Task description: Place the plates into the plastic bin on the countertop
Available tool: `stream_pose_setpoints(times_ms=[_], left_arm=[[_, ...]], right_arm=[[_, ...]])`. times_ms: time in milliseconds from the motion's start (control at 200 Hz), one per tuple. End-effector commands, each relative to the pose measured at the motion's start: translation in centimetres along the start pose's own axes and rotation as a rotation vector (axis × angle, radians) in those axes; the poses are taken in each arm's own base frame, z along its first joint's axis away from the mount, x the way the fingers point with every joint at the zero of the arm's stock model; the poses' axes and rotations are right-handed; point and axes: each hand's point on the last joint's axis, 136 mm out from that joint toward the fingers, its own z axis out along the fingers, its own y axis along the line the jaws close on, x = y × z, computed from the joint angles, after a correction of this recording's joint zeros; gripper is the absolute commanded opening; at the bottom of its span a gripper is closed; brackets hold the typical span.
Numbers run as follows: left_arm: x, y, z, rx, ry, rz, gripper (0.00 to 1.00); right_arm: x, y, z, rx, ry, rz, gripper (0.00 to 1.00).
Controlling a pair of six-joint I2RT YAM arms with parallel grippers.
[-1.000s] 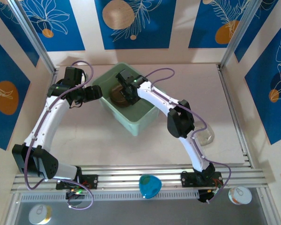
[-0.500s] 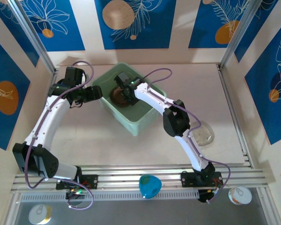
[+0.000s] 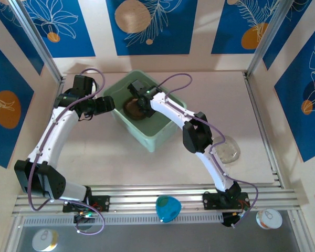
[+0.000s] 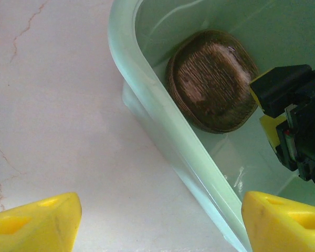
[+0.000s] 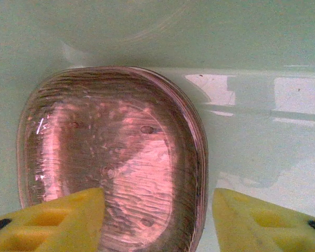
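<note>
Stack of ribbed, see-through pinkish-brown plates (image 5: 110, 152) sits inside the smooth mint plastic bin (image 4: 123, 63). Right gripper (image 5: 155, 202) hangs over it, fingers spread, holding nothing. Left gripper (image 4: 160, 210) gapes empty beside the rim. One clear plate (image 3: 227, 149) sits on the countertop (image 3: 121, 163)

No legible text or labels anywhere

My tool (image 5: 157, 210) hangs inside the plastic bin (image 5: 252, 42), its two yellow fingers (image 5: 58, 220) spread apart. Below them a stack of pinkish-brown plates (image 5: 113, 152) lies flat on the bin's floor, close to one wall. One finger overlaps the stack's near edge; the other is over bare mint-green floor beside it.
</note>
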Motion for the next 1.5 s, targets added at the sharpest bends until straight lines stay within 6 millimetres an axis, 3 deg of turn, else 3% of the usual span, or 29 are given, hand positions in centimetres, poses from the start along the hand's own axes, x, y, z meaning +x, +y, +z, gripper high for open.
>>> stream_pose_setpoints(times_ms=[0,220,405,625,815,1020,1250,1350,1495], left_arm=[[0.4,0.2,-0.1,0.002,0.026,-0.024,0.8],[0.0,0.0,-0.3,0.002,0.017,-0.021,0.8],[-0.6,-0.1,-0.5,-0.001,0.005,-0.009,0.8],[-1.1,-0.4,-0.2,0.014,-0.009,-0.007,0.8],[-1.3,-0.6,0.8,0.02,-0.001,-0.032,0.8],[-2.0,-1.9,2.1,0.093,-0.009,-0.068,0.8],[-2.4,-2.2,3.5,0.089,0.022,-0.086,0.8],[-2.6,-2.1,3.7,0.073,0.031,-0.09,0.8],[-2.8,-2.4,3.8,0.055,0.03,-0.087,0.8]], right_arm=[[-0.9,1.9,-2.4,-0.065,-0.048,-0.006,0.63],[-1.7,3.7,-6.2,-0.152,-0.076,-0.021,0.71],[-3.5,5.5,-11.6,-0.266,-0.149,-0.095,0.73],[-6.1,4.6,-15.8,-0.301,-0.163,-0.212,0.76],[-8.8,1.4,-17.0,-0.284,-0.115,-0.321,0.76],[-12.9,-3.5,-17.7,-0.276,-0.088,-0.391,0.73],[-17.1,-9.7,-16.6,-0.289,-0.083,-0.312,0.67],[-17.9,-12.1,-16.2,-0.231,-0.085,-0.326,0.66],[-17.5,-16.3,-15.3,-0.164,0.0,-0.276,0.66]])
